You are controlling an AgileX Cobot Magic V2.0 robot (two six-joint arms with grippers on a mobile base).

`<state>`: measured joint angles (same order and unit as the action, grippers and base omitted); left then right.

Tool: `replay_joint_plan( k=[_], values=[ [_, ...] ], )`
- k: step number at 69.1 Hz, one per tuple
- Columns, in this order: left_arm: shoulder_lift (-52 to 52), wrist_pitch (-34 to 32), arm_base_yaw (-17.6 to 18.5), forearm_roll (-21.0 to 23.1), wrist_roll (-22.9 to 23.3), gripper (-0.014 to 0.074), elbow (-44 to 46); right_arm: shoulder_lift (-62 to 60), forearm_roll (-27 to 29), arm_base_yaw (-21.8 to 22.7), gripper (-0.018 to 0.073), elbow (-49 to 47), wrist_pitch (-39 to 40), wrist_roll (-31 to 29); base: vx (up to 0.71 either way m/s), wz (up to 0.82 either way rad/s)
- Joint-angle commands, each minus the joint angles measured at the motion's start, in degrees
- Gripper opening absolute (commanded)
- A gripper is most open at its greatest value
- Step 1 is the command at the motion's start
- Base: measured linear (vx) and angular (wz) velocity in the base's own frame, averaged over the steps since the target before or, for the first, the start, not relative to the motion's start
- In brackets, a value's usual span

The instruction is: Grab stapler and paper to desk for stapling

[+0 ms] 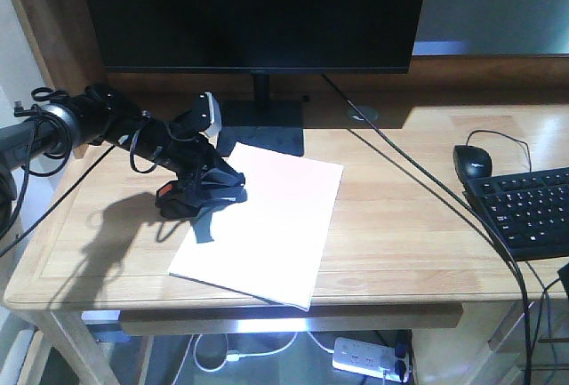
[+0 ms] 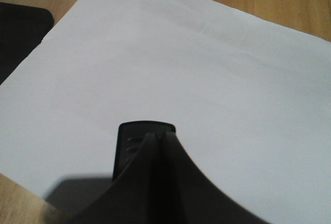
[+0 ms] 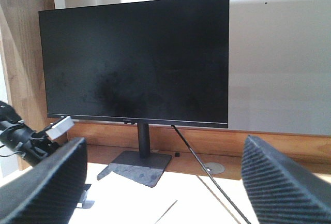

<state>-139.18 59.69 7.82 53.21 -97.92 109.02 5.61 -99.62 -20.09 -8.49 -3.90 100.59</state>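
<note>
- Looks like an office workstation.
- Shows a large dark monitor [image 1: 253,12] on a light wooden desk [image 1: 400,225].
- Also a keyboard [image 1: 529,212], a mouse [image 1: 472,161], a power strip [image 1: 369,358] underneath.

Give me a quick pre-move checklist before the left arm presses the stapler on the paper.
1. Paper lying flat on the desk: ok.
2. Stapler held in the left gripper, jaws closed on it: ok.
3. Stapler over the paper's left edge: ok by the front view; the left wrist view shows its nose above the sheet.
4. Sheet edge actually seated in the stapler's mouth: cannot tell, the jaws hide it.
5. Right gripper clear of the work, open and empty, facing the monitor: ok.
6. Mouse and keyboard away from the paper: ok.
</note>
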Motion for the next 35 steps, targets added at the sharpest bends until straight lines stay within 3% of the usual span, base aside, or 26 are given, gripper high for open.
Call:
replay_joint_plan(
  k=[1,35],
  values=[
    [2.0,0.7,1.2,-6.7,0.9,-0.0006,0.2,0.5,-3.3,0.3,0.0570,-1.5,-0.9,-0.2,0.00,0.00],
    [2.1,-1.8,1.2,-7.2,5.4,-0.0006,0.2,0.5,-3.3,0.3,0.0570,-1.5,-0.9,-0.2,0.00,0.00]
  ],
)
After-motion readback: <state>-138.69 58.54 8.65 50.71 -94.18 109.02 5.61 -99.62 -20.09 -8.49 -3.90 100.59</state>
